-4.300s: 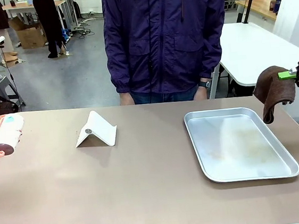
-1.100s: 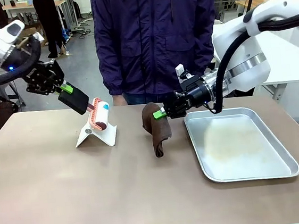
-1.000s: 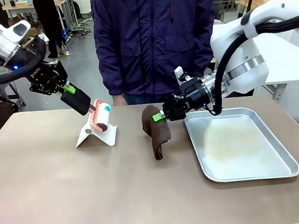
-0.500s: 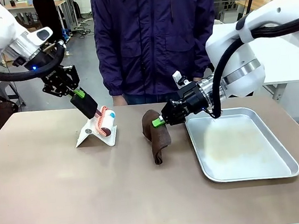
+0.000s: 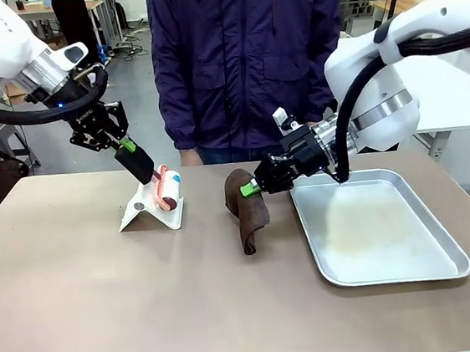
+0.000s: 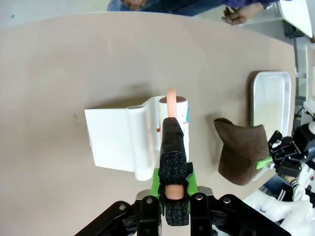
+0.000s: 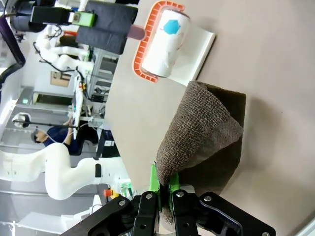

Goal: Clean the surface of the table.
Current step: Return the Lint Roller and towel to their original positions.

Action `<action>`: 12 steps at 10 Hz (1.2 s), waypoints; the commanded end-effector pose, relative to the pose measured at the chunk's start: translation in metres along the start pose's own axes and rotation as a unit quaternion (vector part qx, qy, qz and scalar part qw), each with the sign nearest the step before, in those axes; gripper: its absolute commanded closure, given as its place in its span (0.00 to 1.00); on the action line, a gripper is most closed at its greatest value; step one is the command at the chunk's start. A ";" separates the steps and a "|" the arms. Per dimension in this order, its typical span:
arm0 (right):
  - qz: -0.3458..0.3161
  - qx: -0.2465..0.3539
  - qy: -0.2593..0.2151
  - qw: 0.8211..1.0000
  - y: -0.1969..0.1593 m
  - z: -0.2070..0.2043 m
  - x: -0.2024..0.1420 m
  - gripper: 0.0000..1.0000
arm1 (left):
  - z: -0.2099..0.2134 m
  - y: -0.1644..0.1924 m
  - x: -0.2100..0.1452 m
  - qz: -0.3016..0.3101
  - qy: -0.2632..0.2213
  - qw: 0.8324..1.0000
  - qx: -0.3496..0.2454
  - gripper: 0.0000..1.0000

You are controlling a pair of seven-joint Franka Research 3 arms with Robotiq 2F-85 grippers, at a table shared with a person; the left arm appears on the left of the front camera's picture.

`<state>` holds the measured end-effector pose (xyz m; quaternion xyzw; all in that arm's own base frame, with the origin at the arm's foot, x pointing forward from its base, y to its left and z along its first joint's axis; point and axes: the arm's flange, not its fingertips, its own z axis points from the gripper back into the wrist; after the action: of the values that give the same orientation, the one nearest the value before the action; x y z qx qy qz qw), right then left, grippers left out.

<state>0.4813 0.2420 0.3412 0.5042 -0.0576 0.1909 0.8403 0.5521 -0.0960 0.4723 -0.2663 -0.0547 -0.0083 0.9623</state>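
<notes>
The brownish-tan table spans the front view. My left gripper is shut on the black handle of a lint roller, whose pink-framed white roll is held just above a white folded stand. My right gripper is shut on the top edge of a brown cloth; the cloth hangs down with its lower end above the table, left of the tray. In the right wrist view the cloth drapes from my gripper, with the lint roller beyond it.
A shiny metal tray lies on the table's right half. A person in a dark purple jacket stands at the far edge, behind the stand and cloth. A white table stands behind on the right.
The left gripper has brought the lint roller down and right over the white stand. The right gripper carried the cloth from the far right to the table's middle and lowered it.
</notes>
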 end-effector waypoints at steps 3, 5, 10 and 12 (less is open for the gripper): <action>0.012 -0.012 -0.044 0.999 0.004 0.004 -0.012 0.92 | -0.012 -0.006 -0.015 0.013 -0.036 0.999 0.035 0.78; 0.006 -0.022 -0.053 0.998 0.000 0.008 -0.012 0.92 | -0.015 -0.005 -0.016 0.016 -0.020 0.999 0.029 0.78; -0.009 -0.016 -0.058 0.998 -0.010 0.011 -0.011 0.92 | -0.021 -0.002 -0.016 0.032 0.008 0.999 0.036 0.78; -0.006 -0.003 -0.055 0.998 -0.010 0.012 -0.012 0.92 | -0.027 0.001 -0.016 0.025 0.010 0.999 0.045 0.78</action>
<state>0.4781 0.2256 0.3388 0.4932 -0.0848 0.1540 0.8520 0.5384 -0.1082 0.4491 -0.2446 -0.0494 0.0104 0.9683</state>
